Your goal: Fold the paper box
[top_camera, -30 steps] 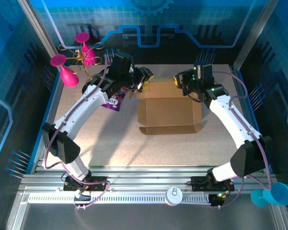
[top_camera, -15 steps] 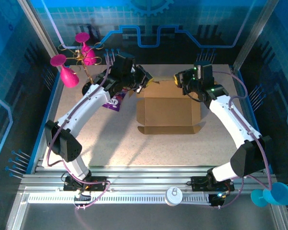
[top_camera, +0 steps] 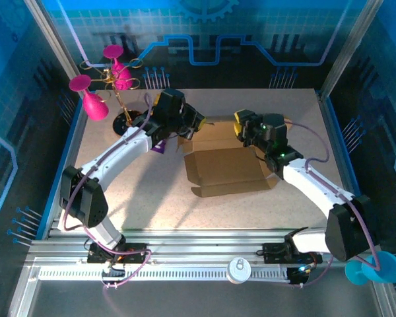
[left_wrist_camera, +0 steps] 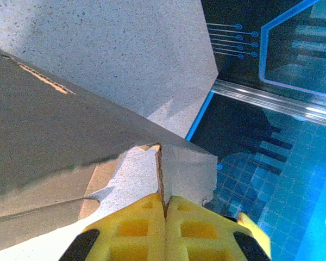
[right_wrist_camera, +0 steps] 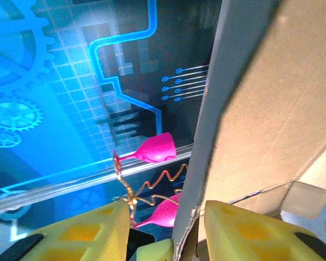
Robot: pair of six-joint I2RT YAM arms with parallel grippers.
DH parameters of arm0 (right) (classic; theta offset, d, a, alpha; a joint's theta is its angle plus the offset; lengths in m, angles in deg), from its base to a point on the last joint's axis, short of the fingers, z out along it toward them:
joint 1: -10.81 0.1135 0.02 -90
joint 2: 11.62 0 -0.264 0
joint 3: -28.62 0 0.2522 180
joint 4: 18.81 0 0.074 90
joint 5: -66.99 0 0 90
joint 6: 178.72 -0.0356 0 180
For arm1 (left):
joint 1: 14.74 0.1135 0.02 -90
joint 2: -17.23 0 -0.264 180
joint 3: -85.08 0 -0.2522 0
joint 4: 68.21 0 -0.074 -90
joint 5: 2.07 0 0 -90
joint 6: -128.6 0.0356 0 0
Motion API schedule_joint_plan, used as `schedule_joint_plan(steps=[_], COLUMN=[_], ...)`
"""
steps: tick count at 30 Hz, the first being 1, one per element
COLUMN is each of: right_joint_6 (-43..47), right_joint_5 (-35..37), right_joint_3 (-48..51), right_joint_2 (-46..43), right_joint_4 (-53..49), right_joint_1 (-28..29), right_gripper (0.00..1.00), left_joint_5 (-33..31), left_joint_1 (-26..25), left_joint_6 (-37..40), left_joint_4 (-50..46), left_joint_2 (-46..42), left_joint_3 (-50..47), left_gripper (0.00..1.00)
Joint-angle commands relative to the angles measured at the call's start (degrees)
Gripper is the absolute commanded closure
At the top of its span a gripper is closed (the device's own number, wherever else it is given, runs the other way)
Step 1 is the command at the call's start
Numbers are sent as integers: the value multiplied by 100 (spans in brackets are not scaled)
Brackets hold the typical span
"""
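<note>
Paper box (top_camera: 228, 168) lies near centre of the table (top_camera: 138, 198). It's brown, unprinted, main panel flat on the top w/ small tabs sticking out at its near corners. Its far side is lifted: a flap stands up off the tabletop btwn the two arms, tilted, not flat

L gripper (top_camera: 197, 121) is at the box's far-left corner. In the left wrist view its yellow fingers (left_wrist_camera: 136, 228) are pressed together, pinching the thin edge of a small cardboard tab. The rest of the board spreads off to the left w/ a rough perforation line on it, and speckled tabletop shows through the notch beside the tab

R gripper (top_camera: 241, 127) is at the box's far-right corner, its arm reaching in from the right. In the right wrist view its yellow fingers (right_wrist_camera: 76, 234) stand apart w/ the raised panel edge-on btwn them. There's a clear gap on one side; the other finger is just beside the board, can't tell if touching. Not clamped on it

Pink goblets (top_camera: 92, 99) on a wire stand sit at the table's far-left corner. Purple packet (top_camera: 160, 146) lies just beside the box's left edge, partly hidden under the L arm. Teal cup (top_camera: 376, 267) is at near right, off the tabletop
</note>
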Motion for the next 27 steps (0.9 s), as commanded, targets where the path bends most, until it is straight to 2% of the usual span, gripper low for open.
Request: schedule_joint_plan(steps=[1, 16, 20, 24, 26, 27], right_joint_6=[-474, -698, -731, -825, -848, -855], right_joint_5=[386, 473, 488, 511, 500, 515], right_joint_3=[128, -181, -290, -433, -548, -583], right_joint_2=[193, 816, 915, 901, 813, 782], right_joint_4=[1053, 1210, 1163, 926, 585, 461], right_joint_1=[102, 17, 8, -18, -27, -36], right_gripper=[63, 75, 83, 100, 100, 100], left_joint_5=[-84, 59, 116, 143, 151, 183], left_joint_1=[52, 182, 188, 220, 284, 324], left_joint_6=[-144, -168, -158, -32, 69, 110], left_joint_4=[290, 329, 351, 239, 178, 176], left_joint_2=[-248, -305, -276, -295, -355, -379], left_joint_3=[-48, -167, -150, -80, -101, -101], left_gripper=[100, 100, 100, 100, 100, 92])
